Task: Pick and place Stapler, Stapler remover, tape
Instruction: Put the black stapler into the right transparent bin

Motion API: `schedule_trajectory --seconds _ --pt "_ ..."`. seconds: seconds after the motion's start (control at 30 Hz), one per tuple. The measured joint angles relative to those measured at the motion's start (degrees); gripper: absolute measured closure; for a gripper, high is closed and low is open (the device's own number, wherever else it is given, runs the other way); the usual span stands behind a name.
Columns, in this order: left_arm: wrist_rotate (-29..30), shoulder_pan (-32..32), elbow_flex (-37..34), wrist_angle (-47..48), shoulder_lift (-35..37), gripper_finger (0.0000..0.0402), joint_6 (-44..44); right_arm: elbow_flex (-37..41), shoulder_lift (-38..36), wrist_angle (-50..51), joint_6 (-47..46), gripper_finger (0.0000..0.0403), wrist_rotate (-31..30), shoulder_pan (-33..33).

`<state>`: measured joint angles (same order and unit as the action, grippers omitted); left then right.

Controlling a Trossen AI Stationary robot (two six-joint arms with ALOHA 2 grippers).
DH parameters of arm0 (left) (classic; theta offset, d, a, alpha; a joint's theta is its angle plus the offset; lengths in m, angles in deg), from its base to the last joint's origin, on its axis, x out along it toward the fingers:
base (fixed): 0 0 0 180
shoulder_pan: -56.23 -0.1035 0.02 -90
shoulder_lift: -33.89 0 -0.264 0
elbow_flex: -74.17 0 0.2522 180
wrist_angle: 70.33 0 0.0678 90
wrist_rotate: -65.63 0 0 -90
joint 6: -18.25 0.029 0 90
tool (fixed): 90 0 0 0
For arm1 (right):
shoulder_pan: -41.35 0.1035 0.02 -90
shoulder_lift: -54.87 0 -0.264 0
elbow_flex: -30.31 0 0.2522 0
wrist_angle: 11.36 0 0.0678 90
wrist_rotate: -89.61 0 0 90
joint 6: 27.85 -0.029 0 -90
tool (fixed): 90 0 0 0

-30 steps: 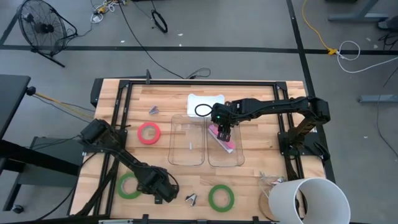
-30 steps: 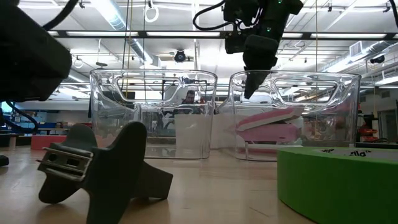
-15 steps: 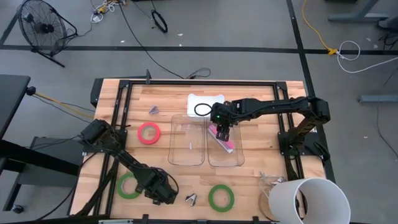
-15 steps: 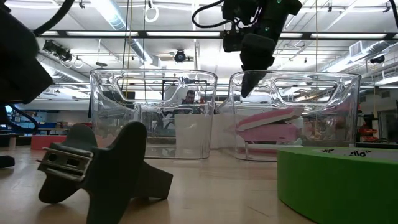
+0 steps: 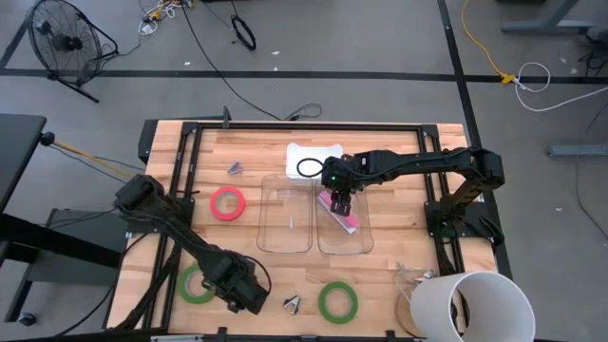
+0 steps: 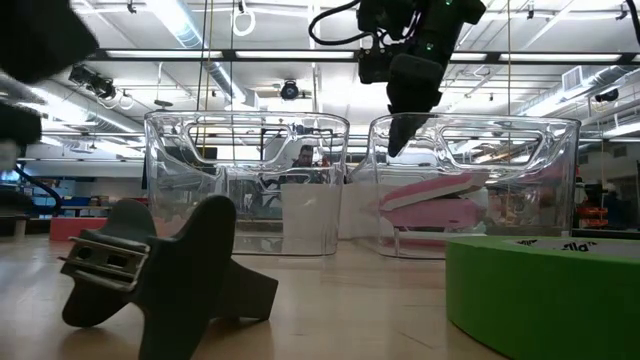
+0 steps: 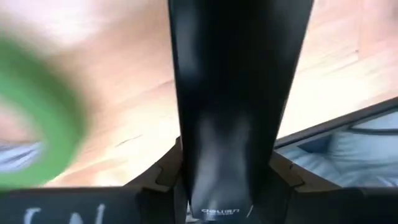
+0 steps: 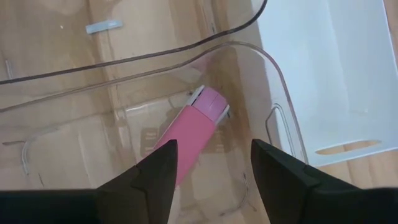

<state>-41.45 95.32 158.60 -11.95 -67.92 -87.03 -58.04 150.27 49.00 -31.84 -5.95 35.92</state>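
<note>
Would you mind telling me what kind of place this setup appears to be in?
Probably a robotics lab or workshop. The wooden table stands on a concrete floor with tape lines and loose cables, a floor fan sits nearby, and the low view shows exposed ceiling ducts and strip lights.

The high view looks straight down on the whole table [image 5: 399, 242]. The low view sits at tabletop level, facing two clear bins [image 6: 247, 180] also seen overhead. Wrist cameras look down closely
</note>
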Motion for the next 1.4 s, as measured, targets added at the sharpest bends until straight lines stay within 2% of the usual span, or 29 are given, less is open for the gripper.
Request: schedule_trajectory --seconds 0.23,0.4,0.53,0.67,0.97,1.3,1.4 --pt "9.55 -0.11 15.13 21.89 3.31 0.0276 5.77 0.0 0.0 -1.36 0.06 0.02 0.0 0.0" --pt "18.67 -0.9 26.52 32.34 3.38 0.0276 14.84 0.0 0.0 -6.25 0.15 0.02 1.26 0.0" --pt "25.51 -3.38 31.41 38.01 3.36 0.0276 24.36 0.0 0.0 -11.88 0.59 0.02 4.5 0.0" --pt "30.92 -6.92 32.2 39.27 3.35 0.0276 36.01 0.0 0.0 -17.48 0.59 0.02 7.2 0.0" --pt "31.57 -16.1 32.2 36.57 3.31 0.0276 54.11 0.0 0.0 -23.73 2.15 0.02 13.41 0.0" --pt "29.25 -21.25 32.2 32.35 3.31 0.0276 64.37 0.0 -0.09 -27.92 4.31 0.02 16.09 0.02" --pt "29.22 -22.14 32.2 32.84 3.31 0.0276 63.99 0.0 -0.89 -27.96 5.83 0.02 20.68 -0.15"
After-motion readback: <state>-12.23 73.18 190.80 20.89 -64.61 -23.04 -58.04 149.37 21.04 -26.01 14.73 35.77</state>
